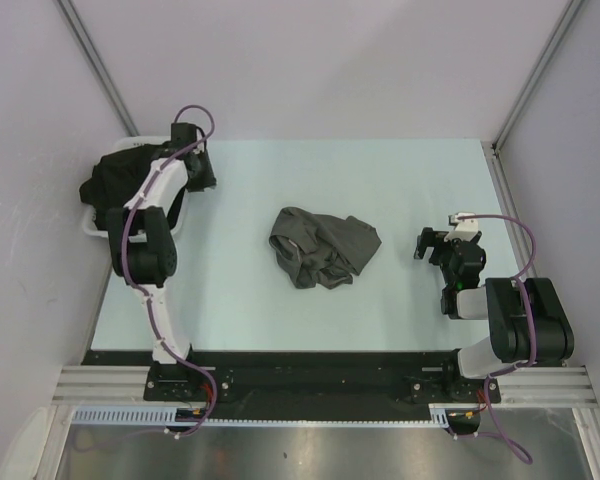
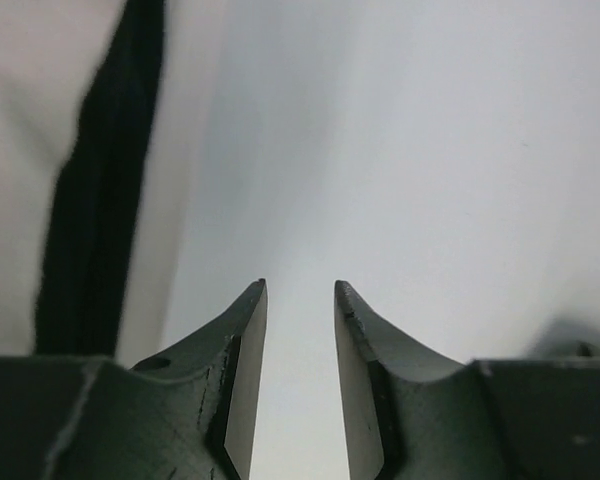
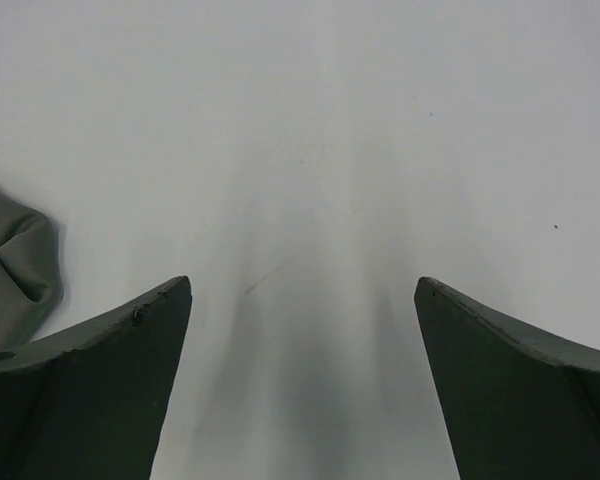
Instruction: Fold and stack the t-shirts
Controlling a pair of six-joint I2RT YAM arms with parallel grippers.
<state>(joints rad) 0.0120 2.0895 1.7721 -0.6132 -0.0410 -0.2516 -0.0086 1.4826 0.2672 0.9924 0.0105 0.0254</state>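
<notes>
Right gripper (image 3: 302, 285) spread wide, empty, crumpled charcoal t-shirt (image 3: 10, 262) to its left; left gripper (image 2: 300, 290) partly parted, holding nothing.

One grey t-shirt (image 1: 323, 246), black heap (image 1: 115, 180), one tray (image 1: 92, 228)

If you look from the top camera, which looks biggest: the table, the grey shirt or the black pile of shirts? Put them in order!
1. Table: by far the biggest.
2-3. Grey shirt and black pile look about the same. The left arm covers part of the pile, so I won't rank these two.
</notes>
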